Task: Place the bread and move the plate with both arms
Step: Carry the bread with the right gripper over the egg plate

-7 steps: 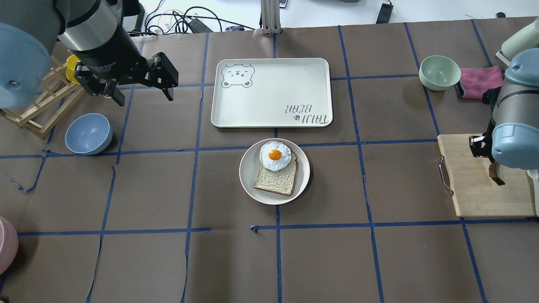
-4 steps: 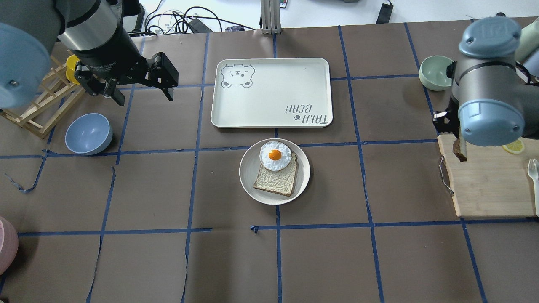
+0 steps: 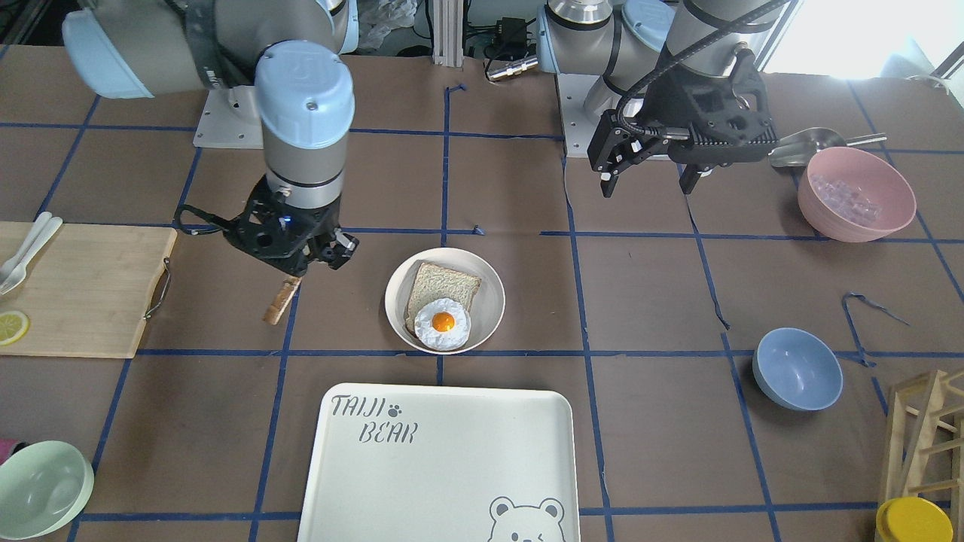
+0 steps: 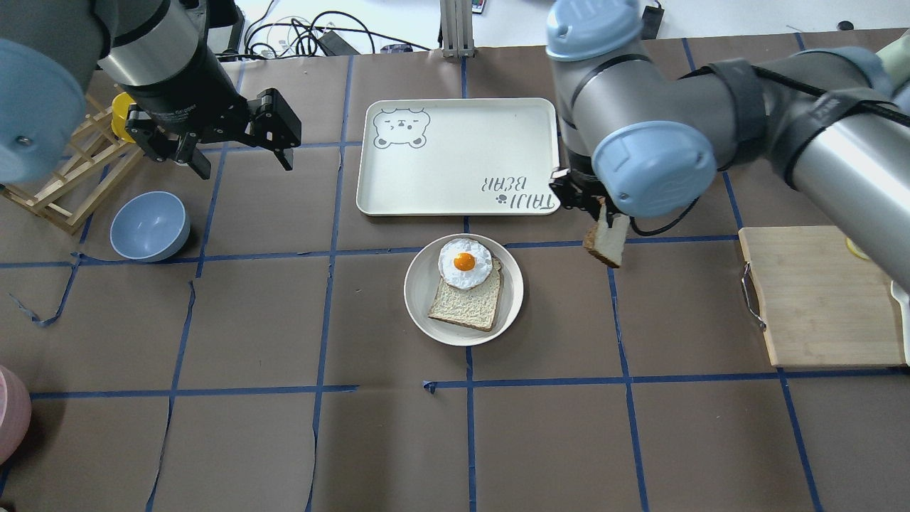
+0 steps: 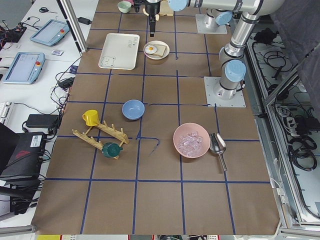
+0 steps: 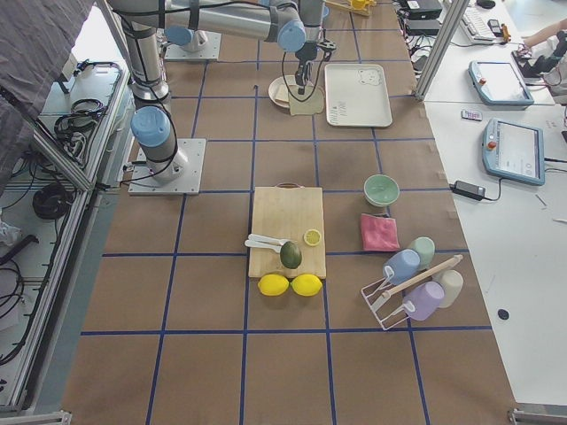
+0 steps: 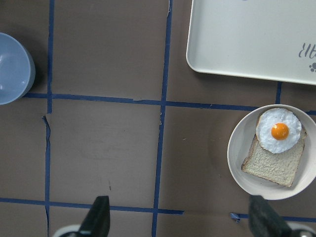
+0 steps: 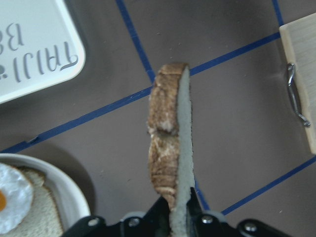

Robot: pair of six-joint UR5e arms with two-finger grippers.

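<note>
You see the right tool (image 3: 294,267) clamped on the bread (image 4: 606,240), which hangs on edge above the surface (image 4: 284,441), near the plate (image 4: 416,291) on its right. The left tool (image 4: 244,165) hovers wide open, empty, far left. Placing the bread and moving the plate both remain.

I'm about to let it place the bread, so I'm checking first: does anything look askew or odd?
The bread hangs on edge from the right end effector, beside the plate rather than over it. On the plate, the fried egg sits off-centre, overhanging one end of its slice. Nothing looks spilled or broken.
</note>
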